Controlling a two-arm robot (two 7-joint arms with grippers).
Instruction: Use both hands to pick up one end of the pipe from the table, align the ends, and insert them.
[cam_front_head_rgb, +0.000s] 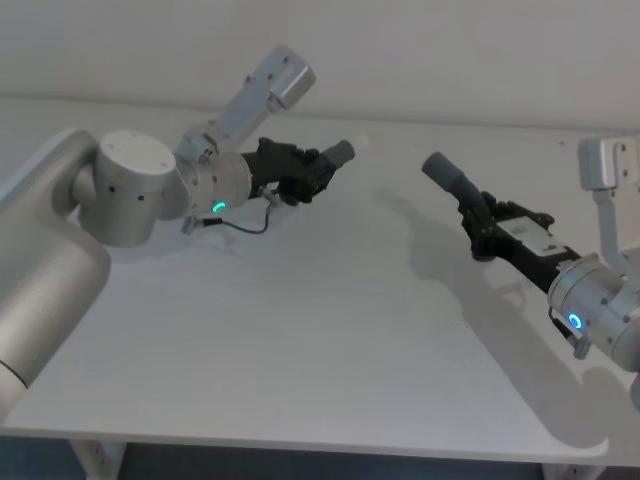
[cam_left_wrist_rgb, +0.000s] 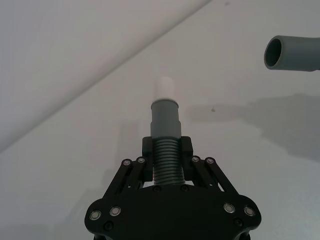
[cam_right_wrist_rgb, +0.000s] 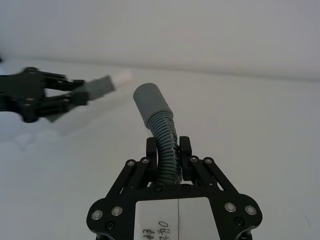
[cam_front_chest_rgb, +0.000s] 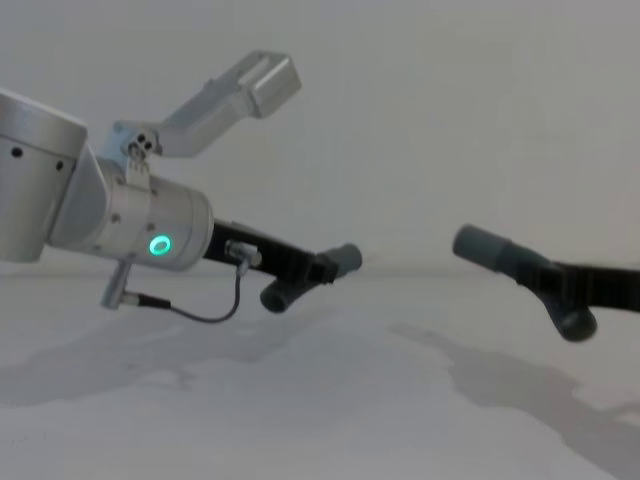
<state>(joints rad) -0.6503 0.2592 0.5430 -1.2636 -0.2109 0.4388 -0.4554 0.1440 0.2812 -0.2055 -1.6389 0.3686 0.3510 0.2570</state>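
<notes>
Both pipe pieces are held up above the white table (cam_front_head_rgb: 320, 340). My left gripper (cam_front_head_rgb: 318, 172) is shut on the ribbed part of one piece (cam_left_wrist_rgb: 166, 150); its grey cuff (cam_front_head_rgb: 340, 153) carries a white spigot (cam_left_wrist_rgb: 164, 88) and points right. My right gripper (cam_front_head_rgb: 478, 215) is shut on the ribbed part of the other piece (cam_right_wrist_rgb: 167, 145), whose open grey cuff (cam_front_head_rgb: 444, 173) points left and upward. The two ends face each other with a clear gap between them, as seen in the chest view, spigot cuff (cam_front_chest_rgb: 345, 258) left and open cuff (cam_front_chest_rgb: 480, 246) right.
A pale wall (cam_front_head_rgb: 450, 50) rises behind the table's far edge. The table's front edge (cam_front_head_rgb: 300, 442) runs along the bottom of the head view. A thin black cable (cam_front_head_rgb: 245, 226) loops under my left wrist.
</notes>
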